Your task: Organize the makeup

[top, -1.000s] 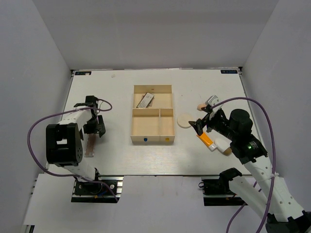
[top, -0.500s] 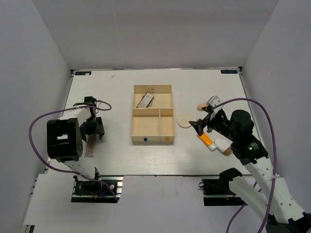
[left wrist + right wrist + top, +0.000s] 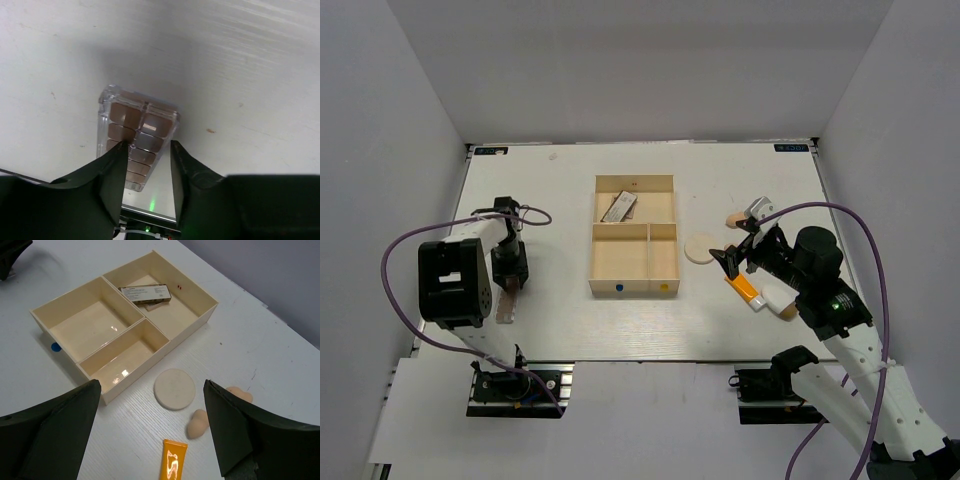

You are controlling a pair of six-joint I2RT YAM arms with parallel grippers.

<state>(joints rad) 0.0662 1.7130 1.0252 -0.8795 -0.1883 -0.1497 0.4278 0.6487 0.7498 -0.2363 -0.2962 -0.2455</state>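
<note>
A grey-brown palette point(image 3: 142, 125) in a clear case lies flat at the table's left, also visible from above point(image 3: 505, 303). My left gripper point(image 3: 148, 145) is closing on its near part, one finger on each long side. A second palette point(image 3: 146, 294) lies in the tray's long back compartment. My right gripper point(image 3: 151, 385) hangs open above the cream round pad point(image 3: 174, 388), two peach sponges point(image 3: 198, 424) point(image 3: 239, 394) and the orange tube point(image 3: 172, 460). The white brown-capped bottle point(image 3: 775, 296) lies beside the tube, partly under the right arm.
The pale wooden three-compartment tray point(image 3: 635, 290) stands mid-table; its two front compartments hold nothing. White walls enclose the table on three sides. The left arm's purple cable loops near the table's left edge.
My left gripper has gone from wide open to partly closed around the palette at the left. The right arm and the items under it have not moved.
</note>
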